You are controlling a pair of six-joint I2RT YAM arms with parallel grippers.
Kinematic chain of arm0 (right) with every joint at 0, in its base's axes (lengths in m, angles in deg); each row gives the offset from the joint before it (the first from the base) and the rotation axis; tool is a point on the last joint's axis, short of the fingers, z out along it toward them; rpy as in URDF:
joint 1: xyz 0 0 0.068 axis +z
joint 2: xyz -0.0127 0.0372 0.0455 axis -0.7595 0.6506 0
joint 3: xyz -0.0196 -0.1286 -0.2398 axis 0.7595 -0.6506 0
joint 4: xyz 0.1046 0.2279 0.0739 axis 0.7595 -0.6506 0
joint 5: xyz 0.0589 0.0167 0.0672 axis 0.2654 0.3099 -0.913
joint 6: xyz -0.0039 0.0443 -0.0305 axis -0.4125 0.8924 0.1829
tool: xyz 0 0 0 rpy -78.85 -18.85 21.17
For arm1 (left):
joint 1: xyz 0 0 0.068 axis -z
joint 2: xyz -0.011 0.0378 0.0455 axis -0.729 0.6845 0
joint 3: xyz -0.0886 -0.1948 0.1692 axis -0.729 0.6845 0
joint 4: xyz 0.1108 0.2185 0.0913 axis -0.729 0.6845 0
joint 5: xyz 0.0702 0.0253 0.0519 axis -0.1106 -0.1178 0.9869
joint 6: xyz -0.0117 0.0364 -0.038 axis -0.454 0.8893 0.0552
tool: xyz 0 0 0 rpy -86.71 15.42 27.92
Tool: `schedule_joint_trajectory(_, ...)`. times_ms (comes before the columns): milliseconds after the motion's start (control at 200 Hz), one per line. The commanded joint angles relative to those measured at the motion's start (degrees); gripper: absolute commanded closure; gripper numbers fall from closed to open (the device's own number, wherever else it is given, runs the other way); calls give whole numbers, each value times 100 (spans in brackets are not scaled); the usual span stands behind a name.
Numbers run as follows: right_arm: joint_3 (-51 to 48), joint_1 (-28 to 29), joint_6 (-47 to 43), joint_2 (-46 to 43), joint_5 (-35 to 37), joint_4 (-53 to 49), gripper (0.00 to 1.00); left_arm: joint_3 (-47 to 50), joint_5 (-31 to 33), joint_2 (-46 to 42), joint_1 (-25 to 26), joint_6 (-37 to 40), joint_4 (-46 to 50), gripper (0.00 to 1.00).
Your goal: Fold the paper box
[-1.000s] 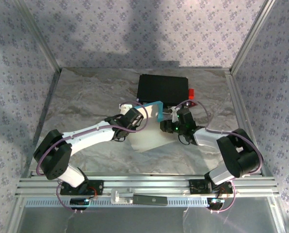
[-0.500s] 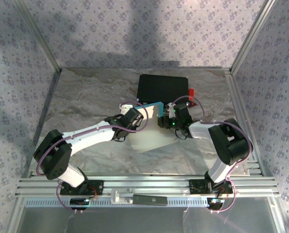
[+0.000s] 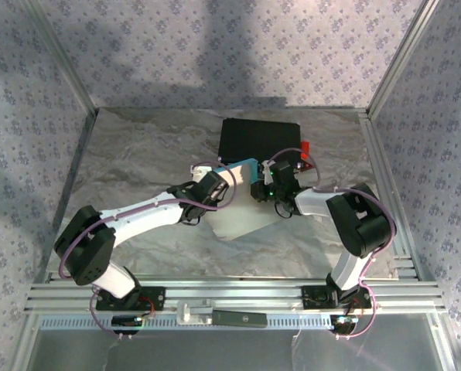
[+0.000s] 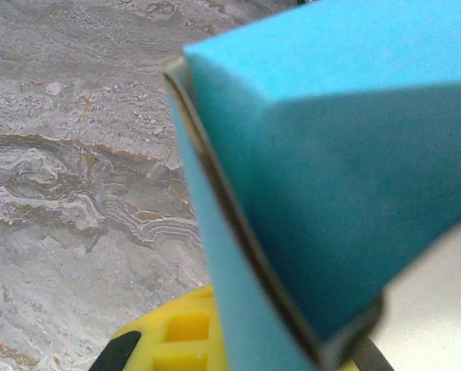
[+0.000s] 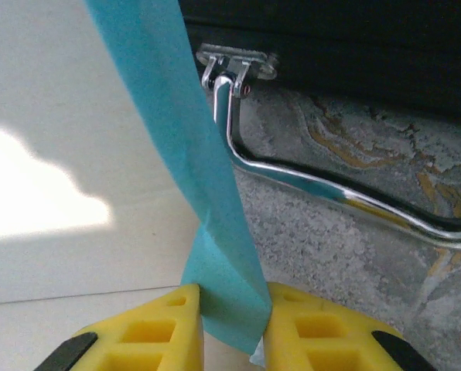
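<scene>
At the top view's centre the thin cyan-and-white cardboard paper box (image 3: pixel 244 218) lies mostly flat with one blue flap (image 5: pixel 207 154) raised, the left gripper (image 3: pixel 232 178) clamped on its edge and the right gripper (image 5: pixel 229 325) pinching that flap, so most folds look yet to be made

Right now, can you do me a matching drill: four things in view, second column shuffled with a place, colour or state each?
1. paper box
2. black case
3. right end effector
4. red piece

A. at the case's right end
B. yellow pads either side of a cyan flap
C. far side of the table
D. cyan one face, white the other

Pairs: 1-D, 2-C, 3-B, 4-A
</scene>
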Motion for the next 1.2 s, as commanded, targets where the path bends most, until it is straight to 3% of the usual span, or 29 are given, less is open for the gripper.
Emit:
schedule_joint_trajectory(0,163,193,-182,346,998,-870,77,-211,-54,8,-13,115,-72,100)
schedule_joint_trajectory(385,566,720,-57,692,2939,-1688,100,-135,-65,-75,-59,169,-72,100)
schedule_joint_trajectory(600,97,786,-525,346,2225,-880,100,-72,-126,-106,-93,220,-131,100)
schedule_joint_trajectory(720,-34,544,-647,218,1509,-551,86,-55,-186,-90,-108,239,-160,100)
schedule_joint_trajectory(954,-26,242,-681,194,737,-417,69,-28,-246,-72,-113,250,-211,100)
schedule_joint_trajectory(1194,252,240,-696,471,796,-652,66,-77,-302,-30,-120,275,-213,100)
